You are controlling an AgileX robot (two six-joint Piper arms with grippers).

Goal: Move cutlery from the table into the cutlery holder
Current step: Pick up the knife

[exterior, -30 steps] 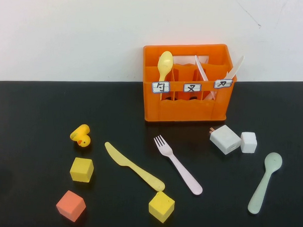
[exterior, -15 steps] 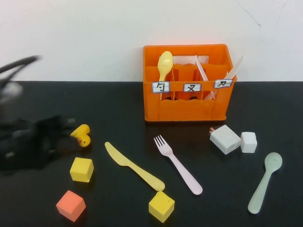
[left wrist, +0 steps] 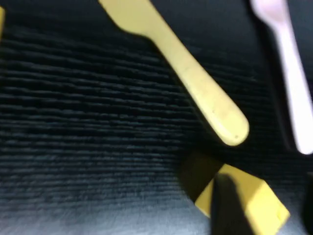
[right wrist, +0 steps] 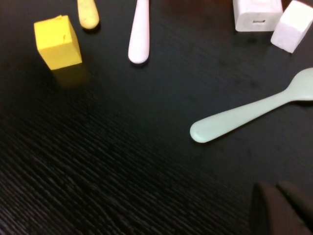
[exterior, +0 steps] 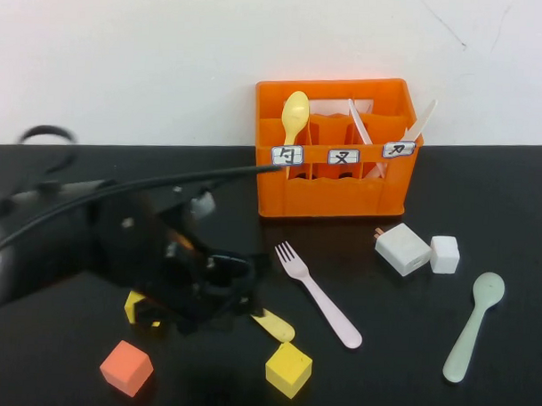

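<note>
The orange cutlery holder (exterior: 329,194) stands at the back of the black table (exterior: 485,184). The pale pink fork (exterior: 319,295) lies in front of it. The mint-green spoon (exterior: 471,328) lies at the right. Only the handle end of the pale yellow knife (exterior: 276,326) shows in the high view, under my left arm. My left gripper (exterior: 225,290) hovers over the knife. In the left wrist view it (left wrist: 266,210) is open, near the knife's handle (left wrist: 195,83). My right gripper (right wrist: 276,188) is shut and empty, near the spoon (right wrist: 244,115), and out of the high view.
A yellow spoon (exterior: 294,115) and white slim utensils (exterior: 358,121) stand in the holder. Two white blocks (exterior: 403,249) lie right of the fork. A yellow cube (exterior: 288,368) sits by the knife's handle, an orange cube (exterior: 126,367) at front left, another yellow cube (exterior: 136,305) partly under my arm.
My left arm has swept in from the left and now covers the duck and most of the knife. The cutlery has not moved.
</note>
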